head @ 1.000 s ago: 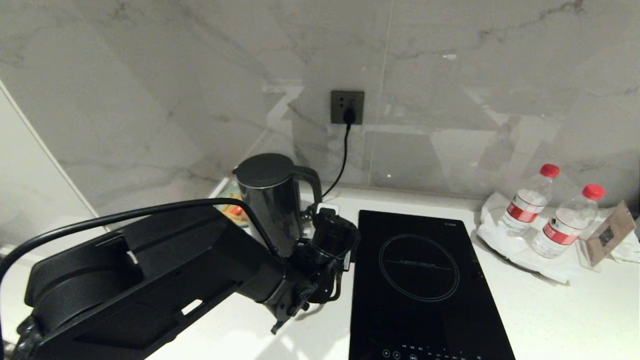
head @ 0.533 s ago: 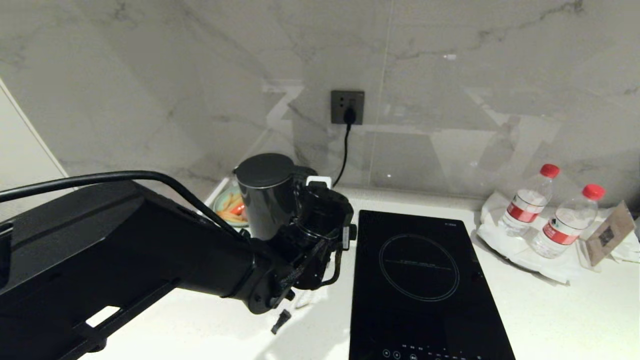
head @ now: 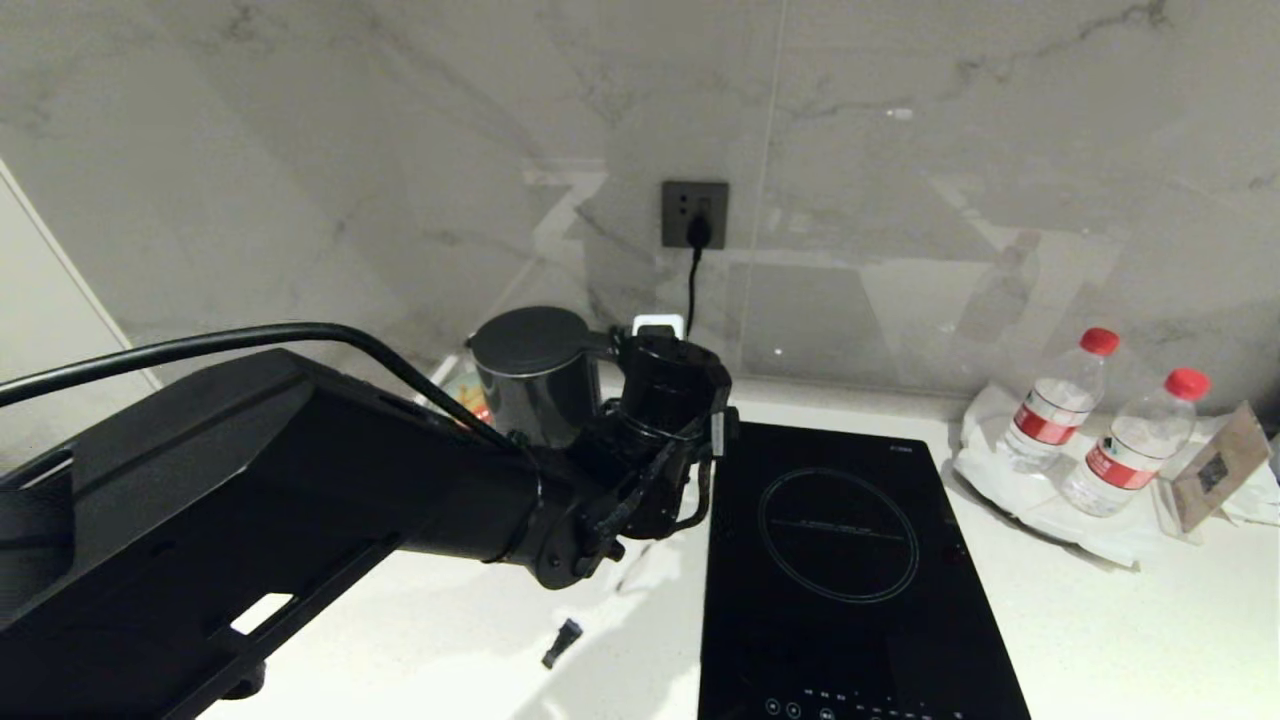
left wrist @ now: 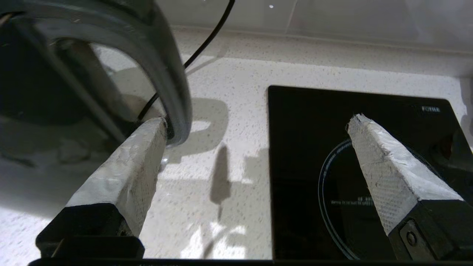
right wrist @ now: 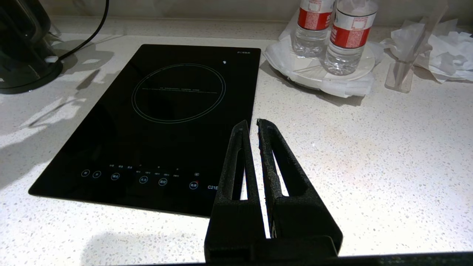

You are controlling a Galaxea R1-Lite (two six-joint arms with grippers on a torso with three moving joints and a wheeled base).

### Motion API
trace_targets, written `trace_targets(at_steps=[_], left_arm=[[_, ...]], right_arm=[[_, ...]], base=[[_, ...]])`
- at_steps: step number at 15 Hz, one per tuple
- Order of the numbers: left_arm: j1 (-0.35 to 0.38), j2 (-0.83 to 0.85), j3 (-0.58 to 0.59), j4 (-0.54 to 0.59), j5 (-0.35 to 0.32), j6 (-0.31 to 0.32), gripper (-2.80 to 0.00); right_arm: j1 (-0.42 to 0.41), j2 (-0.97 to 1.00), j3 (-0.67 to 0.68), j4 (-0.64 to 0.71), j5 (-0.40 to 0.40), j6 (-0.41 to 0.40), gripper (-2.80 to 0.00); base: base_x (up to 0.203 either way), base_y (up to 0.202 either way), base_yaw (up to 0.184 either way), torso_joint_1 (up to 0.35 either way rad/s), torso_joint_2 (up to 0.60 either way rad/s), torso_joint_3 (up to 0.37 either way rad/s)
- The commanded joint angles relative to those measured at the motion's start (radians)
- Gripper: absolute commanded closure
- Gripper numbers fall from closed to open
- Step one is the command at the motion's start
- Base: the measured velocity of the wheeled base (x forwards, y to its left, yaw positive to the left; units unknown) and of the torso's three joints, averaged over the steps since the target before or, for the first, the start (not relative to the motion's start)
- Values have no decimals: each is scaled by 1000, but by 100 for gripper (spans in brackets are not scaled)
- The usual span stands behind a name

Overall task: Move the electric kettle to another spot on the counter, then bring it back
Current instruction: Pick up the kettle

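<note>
Left gripper (left wrist: 255, 123) spread wide, one finger (left wrist: 133, 159) against electric kettle (head: 530, 385) handle, cooktop (head: 850, 560) at three o'clock; right gripper (right wrist: 255, 123) nearly closed, empty.

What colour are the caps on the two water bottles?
Red, on both water bottles; the head view shows the caps best.

Matte black robot arm with a trailing cable

Left tool (left wrist: 255, 122) has white-taped wedge fingers (left wrist: 125, 166); right tool (right wrist: 257, 123) has slotted black ones.
</note>
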Motion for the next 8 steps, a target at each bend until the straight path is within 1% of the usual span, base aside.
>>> trace_targets(at_steps=[1,8], left_arm=[[5,59,-47,-3,3,-1,-280],[32,138,-163,9,-1,8,-280]], right_arm=[[0,2,0,0,0,0,0],[0,1,0,0,0,-1,0]], base=[[0,0,0,0,0,0],[0,0,0,0,0,0]])
